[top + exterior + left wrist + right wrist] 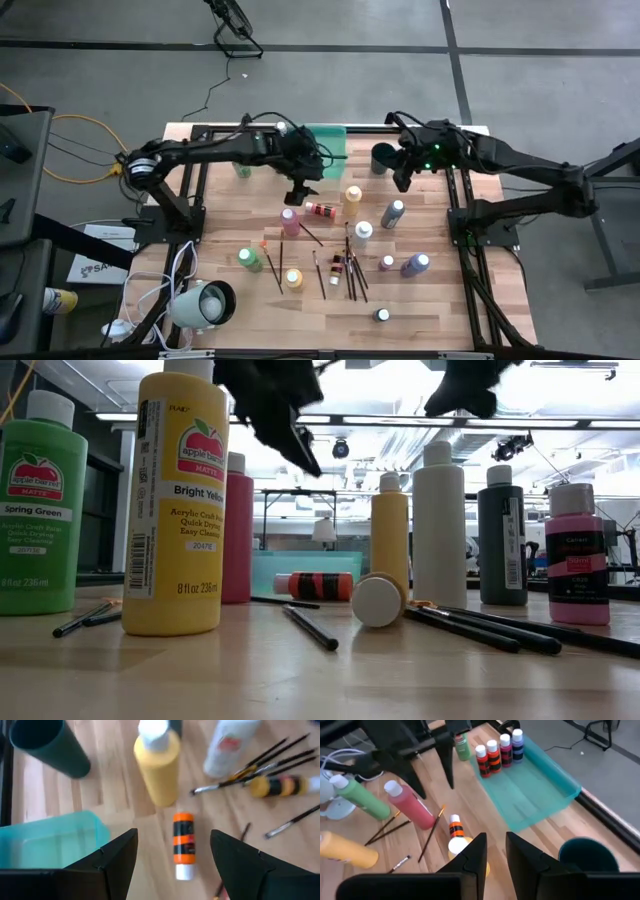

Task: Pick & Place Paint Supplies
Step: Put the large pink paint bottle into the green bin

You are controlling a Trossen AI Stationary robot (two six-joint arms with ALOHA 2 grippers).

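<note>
Above orange bottle (183, 845), left pincer (172, 857) spread

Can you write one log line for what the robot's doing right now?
left pincer: open, above lying orange bottle | right pincer: empty, near dark cup

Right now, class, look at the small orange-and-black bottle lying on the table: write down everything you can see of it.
The small orange-and-black bottle lies on its side on the bare wooden table, apart from the other supplies. It looks like plastic, with orange and black bands and a white cap at one end. It sits in front of the green tray, to the left of the upright yellow bottle. The left gripper hovers open above it, not touching.
</note>
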